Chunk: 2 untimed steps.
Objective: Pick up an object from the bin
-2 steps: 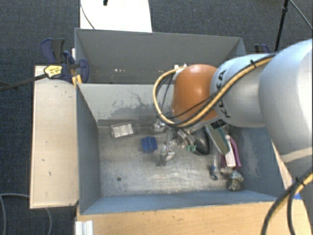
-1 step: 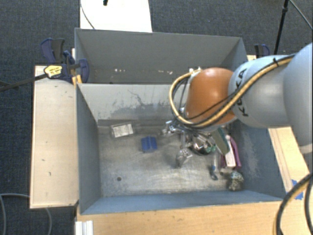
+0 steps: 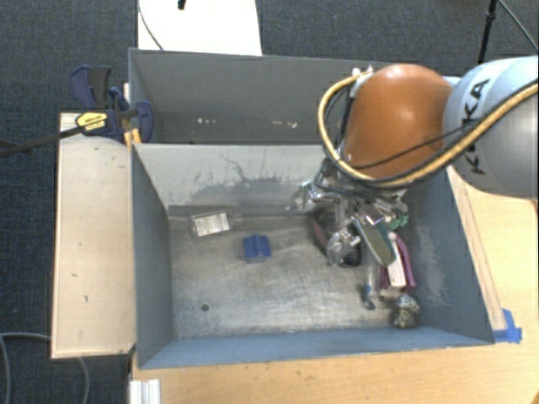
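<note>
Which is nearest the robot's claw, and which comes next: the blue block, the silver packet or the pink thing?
In the camera view, nearest first:
1. Pink thing, close beside the gripper, on its right.
2. Blue block, well to the gripper's left, about mid-picture.
3. Silver packet, farther left again and a little higher up.
</note>
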Tool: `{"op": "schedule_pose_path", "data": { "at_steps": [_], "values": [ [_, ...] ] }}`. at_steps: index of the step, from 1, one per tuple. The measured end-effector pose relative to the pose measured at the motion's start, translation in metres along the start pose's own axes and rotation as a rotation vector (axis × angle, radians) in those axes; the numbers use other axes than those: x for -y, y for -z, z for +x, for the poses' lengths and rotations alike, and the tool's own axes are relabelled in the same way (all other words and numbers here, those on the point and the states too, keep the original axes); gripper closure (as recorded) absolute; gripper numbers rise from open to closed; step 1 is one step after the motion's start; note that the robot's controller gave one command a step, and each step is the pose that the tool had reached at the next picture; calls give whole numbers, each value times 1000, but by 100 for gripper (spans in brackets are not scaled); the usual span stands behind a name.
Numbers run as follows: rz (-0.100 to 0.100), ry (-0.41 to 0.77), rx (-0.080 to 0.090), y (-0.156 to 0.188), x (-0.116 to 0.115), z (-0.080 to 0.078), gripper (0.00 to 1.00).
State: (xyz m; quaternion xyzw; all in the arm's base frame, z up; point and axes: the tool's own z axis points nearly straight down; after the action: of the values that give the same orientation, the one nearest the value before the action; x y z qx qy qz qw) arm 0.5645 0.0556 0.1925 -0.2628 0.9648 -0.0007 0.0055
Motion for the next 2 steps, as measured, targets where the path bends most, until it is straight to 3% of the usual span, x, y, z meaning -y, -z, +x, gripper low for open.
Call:
{"op": "schedule_pose_path", "data": {
  "at_steps": [1,2],
  "values": [
    [4,40,10,-98,-29,-28,0],
    [4,51,3,-107,-66,-73,0]
  ]
}}
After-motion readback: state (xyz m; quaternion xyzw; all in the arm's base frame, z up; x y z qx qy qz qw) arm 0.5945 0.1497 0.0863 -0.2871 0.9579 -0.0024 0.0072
